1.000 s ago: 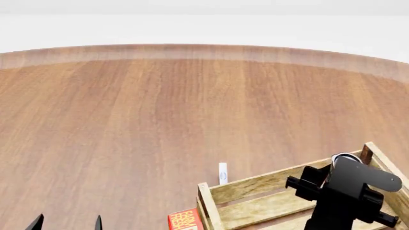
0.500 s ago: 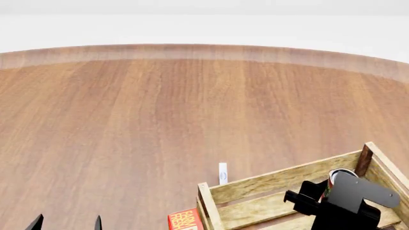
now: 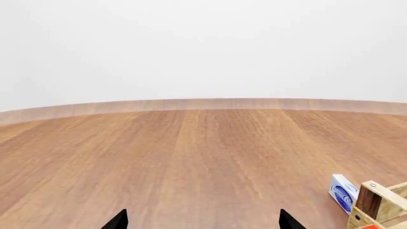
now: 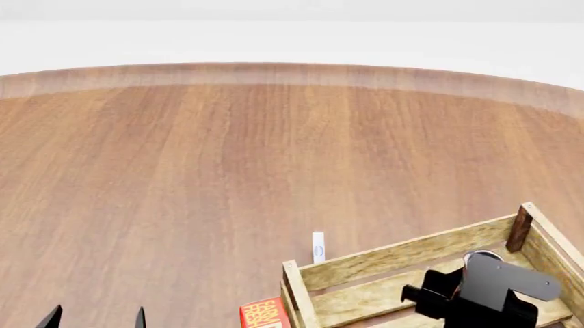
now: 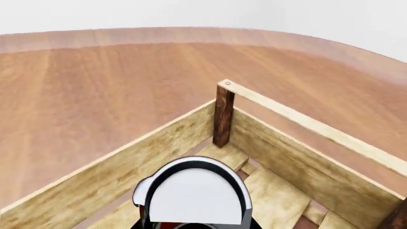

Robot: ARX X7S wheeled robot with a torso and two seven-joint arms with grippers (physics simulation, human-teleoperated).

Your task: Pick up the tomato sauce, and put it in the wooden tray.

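Down inside the large pale slatted wooden crate [image 4: 383, 263], the right gripper [image 4: 476, 287] grasps the small red-labelled, silvery-topped can [image 5: 194, 195] near the far right corner post; the left gripper [image 3: 202, 220] shows parted fingertips over the brown wooden table [image 4: 228, 171].

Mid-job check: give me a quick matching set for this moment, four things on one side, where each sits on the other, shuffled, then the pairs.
Things:
1. tomato sauce
2. right gripper
3. left gripper
4. blue-and-white box

Places:
A. standing on the table just outside the wooden tray
B. down inside the tray, near a corner post
C. open over bare table, away from the tray
D. lowered into the tray, shut on the can

Pairs: 1-B, 2-D, 3-C, 4-A
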